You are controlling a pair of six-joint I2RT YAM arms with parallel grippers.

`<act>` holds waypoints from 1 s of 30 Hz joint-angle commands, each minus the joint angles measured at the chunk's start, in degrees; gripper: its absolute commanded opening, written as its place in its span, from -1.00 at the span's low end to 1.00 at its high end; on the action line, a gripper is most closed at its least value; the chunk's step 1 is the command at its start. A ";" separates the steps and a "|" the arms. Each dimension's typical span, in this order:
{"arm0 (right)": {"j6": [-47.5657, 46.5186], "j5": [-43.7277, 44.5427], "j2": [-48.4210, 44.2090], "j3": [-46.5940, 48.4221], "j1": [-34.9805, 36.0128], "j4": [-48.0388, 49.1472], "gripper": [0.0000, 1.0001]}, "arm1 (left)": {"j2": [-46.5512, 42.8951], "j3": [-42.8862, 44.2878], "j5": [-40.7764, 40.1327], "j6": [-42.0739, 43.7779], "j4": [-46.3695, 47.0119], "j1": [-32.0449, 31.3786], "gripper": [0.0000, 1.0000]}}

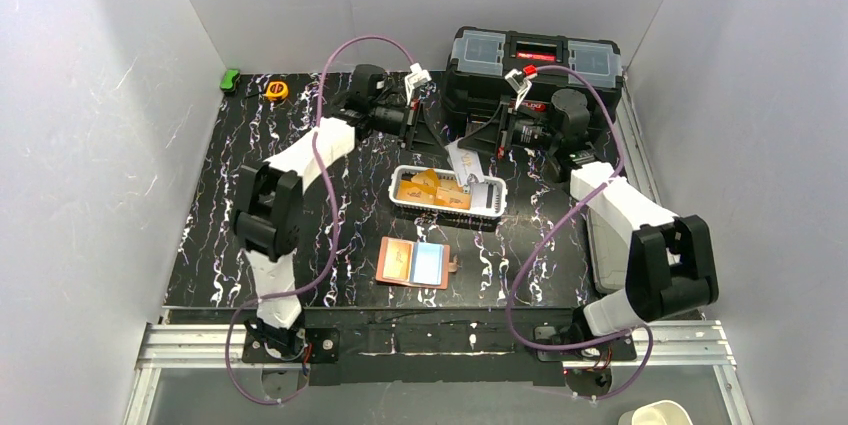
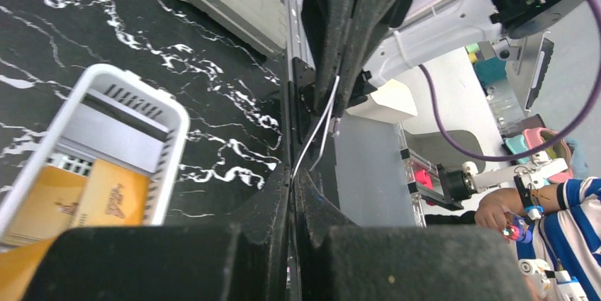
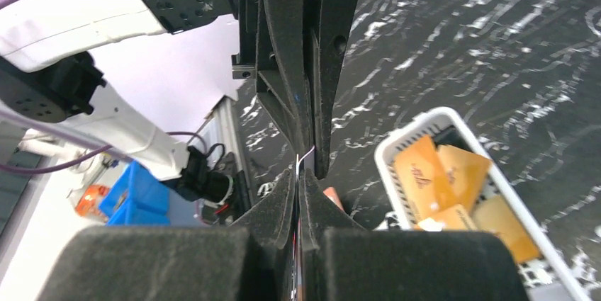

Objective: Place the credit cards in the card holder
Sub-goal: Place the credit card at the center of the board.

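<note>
While the card holder [image 1: 413, 263] is lying open near the tabletop's near edge, the left gripper [image 1: 441, 151] and right gripper [image 1: 472, 148] are meeting at a pale card [image 1: 462, 161] above the white basket [image 1: 500, 195]. From the left wrist, its fingers [image 2: 259, 209] are clenching that card edge-on — from the right wrist, that claw is pinching the same card.

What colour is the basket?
The basket is white; the left wrist view shows it best.
</note>
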 commanded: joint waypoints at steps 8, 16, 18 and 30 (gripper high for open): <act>-4.44 -1.18 6.81 -1.35 -1.29 2.47 -0.69 | 12.95 17.08 -9.33 21.61 -16.73 0.36 -1.00; -7.19 1.33 7.82 -2.35 -1.80 0.91 -0.08 | 10.81 14.28 -15.34 29.93 -18.19 0.19 -1.00; -7.26 1.81 7.72 -2.37 -2.13 0.84 -0.07 | 10.78 14.59 -15.38 31.67 -19.56 0.18 -1.00; -10.47 2.76 4.42 -3.58 -2.44 -2.88 -0.12 | 10.33 18.82 -12.56 33.24 -24.19 -0.07 -1.00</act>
